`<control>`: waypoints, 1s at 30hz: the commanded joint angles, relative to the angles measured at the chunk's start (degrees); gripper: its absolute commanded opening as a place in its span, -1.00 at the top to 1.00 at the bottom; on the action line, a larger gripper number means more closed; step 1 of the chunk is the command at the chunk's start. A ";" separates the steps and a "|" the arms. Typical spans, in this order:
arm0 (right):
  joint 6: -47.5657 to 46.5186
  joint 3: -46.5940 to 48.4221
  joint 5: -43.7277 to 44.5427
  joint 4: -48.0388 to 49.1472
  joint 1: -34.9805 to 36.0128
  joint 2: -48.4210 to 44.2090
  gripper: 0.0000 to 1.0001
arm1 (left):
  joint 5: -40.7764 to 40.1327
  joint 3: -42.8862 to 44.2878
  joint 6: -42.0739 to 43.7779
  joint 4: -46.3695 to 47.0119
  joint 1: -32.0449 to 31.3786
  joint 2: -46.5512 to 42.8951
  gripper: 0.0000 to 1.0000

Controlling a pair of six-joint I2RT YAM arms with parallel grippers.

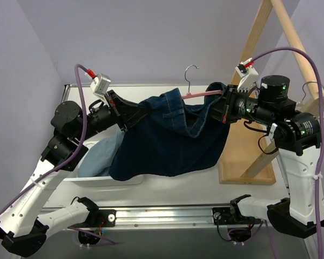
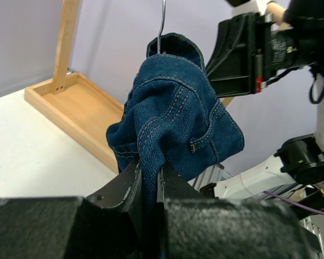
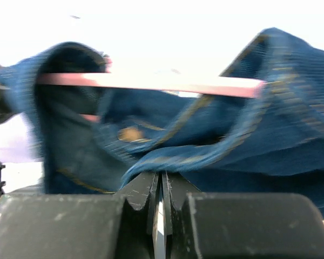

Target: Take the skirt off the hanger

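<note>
Denim skirt [image 1: 167,135] hung in mid-air above the surface, stretched between both arms. Left jaws clamped a bunched fold of it. Right jaws were shut tight, apparently pinching the waistband beside the pink hanger [image 1: 202,94], probably to work the cloth off that thin, smooth bar. Fabric was heavy, seam-stitched and creased.

Black-white arms [image 1: 299,172], purple cables [image 1: 82,108], green status lights [image 1: 283,84].
</note>
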 commanded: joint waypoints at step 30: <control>0.88 9.40 17.65 6.16 11.86 12.35 0.39 | -4.30 6.44 2.24 1.44 0.28 3.39 0.95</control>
